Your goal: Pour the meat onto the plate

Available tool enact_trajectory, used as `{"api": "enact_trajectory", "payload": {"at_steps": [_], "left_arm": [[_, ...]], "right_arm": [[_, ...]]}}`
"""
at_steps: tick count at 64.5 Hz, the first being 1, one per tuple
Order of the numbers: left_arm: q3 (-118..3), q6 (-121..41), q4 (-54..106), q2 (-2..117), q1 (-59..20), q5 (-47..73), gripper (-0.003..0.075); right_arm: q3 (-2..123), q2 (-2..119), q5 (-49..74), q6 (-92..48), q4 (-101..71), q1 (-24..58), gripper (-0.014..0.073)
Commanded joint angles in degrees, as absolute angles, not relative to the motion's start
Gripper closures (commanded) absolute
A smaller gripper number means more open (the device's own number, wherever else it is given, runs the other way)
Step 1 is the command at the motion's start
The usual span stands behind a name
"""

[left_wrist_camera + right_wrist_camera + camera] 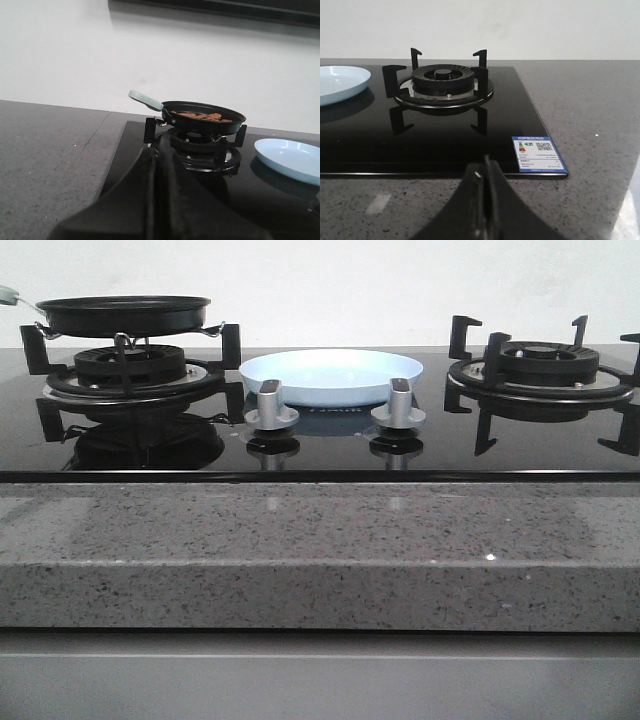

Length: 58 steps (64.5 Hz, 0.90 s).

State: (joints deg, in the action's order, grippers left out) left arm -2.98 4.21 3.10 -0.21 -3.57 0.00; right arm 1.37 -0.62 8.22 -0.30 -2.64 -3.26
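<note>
The meat [202, 116] lies as a loose, low layer of small flat reddish-brown pieces inside a black frying pan [204, 117], which sits level on the left burner [130, 368] of a black glass hob [330, 445]. The pile has no clear long axis; the pieces spread across the pan floor and point no single way, and they are too small to tell apart one by one. In the front view the pan's rim hides them. The pan's pale green handle [145, 100] reaches out toward the left edge of the hob and slightly upward.

The plate [332, 376], round, shallow, glossy and light blue, rests flat on the glass at the middle of the hob, near its far edge, just behind two silver knobs [271, 406] and between the two burners. It is near the pan but does not touch it. The right burner [541, 367] carries nothing.

The left gripper [161, 150] is well apart from the pan, on the near side, its dark fingers pressed together with nothing between them. The right gripper [484, 172] hangs over the grey speckled counter [320, 550] at the hob's near right corner, beside a blue label [539, 154], its fingers likewise closed on nothing.
</note>
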Motion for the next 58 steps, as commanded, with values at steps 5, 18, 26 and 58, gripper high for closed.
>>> {"api": "enact_trajectory", "payload": {"at_steps": [5, 18, 26, 58], "left_arm": [[-12.3, 4.7, 3.8, -0.7, -3.9, 4.0, 0.0741], [-23.8, 4.7, 3.8, 4.1, -3.9, 15.8, 0.0741], [-30.5, 4.7, 3.8, 9.9, -3.9, 21.1, 0.0741], [-42.2, 4.6, 3.5, 31.8, -3.9, 30.2, 0.0741]], "right_arm": [[11.0, 1.5, 11.4, -0.7, -2.6, -3.5, 0.0662], [23.3, 9.8, 20.9, -0.7, -2.6, -3.5, 0.0662], [30.1, 15.6, 25.5, -0.7, -2.6, -3.5, 0.0662], [39.2, 34.6, 29.6, -0.7, -2.6, 3.2, 0.0662]]}}
